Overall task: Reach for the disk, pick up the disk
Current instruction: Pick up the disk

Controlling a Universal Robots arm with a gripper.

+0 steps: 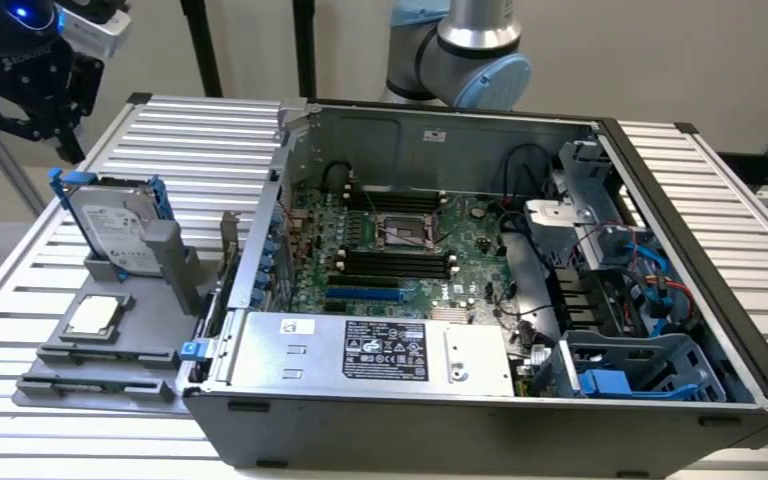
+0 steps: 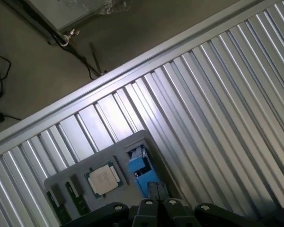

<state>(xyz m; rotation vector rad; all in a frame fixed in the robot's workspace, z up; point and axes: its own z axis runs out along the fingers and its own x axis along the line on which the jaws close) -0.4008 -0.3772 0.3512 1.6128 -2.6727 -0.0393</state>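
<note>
Disk [image 1: 115, 225] stands upright in grey holder [image 1: 157, 305]; fingers [image 2: 149, 208] clenched on nothing, above it.

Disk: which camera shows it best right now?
The exterior view: the disk stands on edge in its grey holder, label face and blue rails in plain sight. The wrist view catches the disk end-on from above, mostly its blue rail.
</note>
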